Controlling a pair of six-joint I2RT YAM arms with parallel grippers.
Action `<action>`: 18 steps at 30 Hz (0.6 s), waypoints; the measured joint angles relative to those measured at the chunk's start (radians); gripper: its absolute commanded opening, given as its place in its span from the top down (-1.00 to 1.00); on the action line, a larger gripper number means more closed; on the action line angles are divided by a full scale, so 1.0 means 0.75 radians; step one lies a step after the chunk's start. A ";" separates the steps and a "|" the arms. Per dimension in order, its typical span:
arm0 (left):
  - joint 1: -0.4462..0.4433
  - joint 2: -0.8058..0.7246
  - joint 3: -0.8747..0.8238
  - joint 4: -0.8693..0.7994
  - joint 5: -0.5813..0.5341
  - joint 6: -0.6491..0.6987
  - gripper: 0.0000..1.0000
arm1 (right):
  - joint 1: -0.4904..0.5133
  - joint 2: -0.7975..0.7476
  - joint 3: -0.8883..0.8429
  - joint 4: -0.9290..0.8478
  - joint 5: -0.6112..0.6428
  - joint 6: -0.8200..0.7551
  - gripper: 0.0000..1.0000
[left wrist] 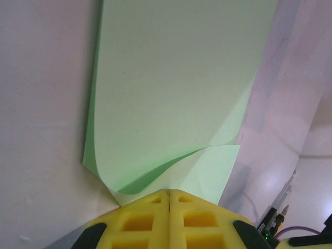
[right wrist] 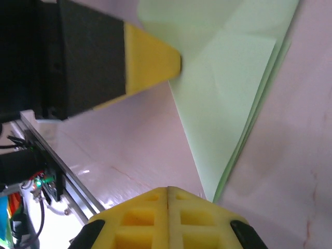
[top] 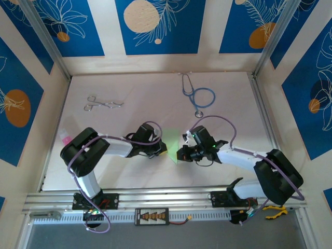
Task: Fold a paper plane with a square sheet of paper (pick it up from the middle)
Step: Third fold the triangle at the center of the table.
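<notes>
Step in hand: crease the partly folded paper sheet [top: 174, 144], which lies mid-tabletop [top: 140, 104] between the two arms. Pin one edge and draw the other pad along the fold. One layer bows upward and should be flattened first. The left gripper [left wrist: 169, 199] reaches in low from the left, jaws closed on the sheet's near edge. The right gripper [right wrist: 168, 194] faces it, jaws pressed together beside the sheet's point; whether they nip paper cannot be told
</notes>
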 measured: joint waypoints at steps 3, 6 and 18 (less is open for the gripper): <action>-0.002 -0.005 -0.001 -0.003 -0.021 -0.021 1.00 | -0.008 0.101 0.062 0.008 -0.014 0.001 0.90; -0.012 -0.008 -0.001 -0.004 -0.042 -0.040 1.00 | -0.002 0.209 0.132 0.020 -0.019 0.001 0.90; -0.021 -0.011 0.000 -0.005 -0.055 -0.064 1.00 | 0.031 0.406 0.203 0.039 -0.017 0.009 1.00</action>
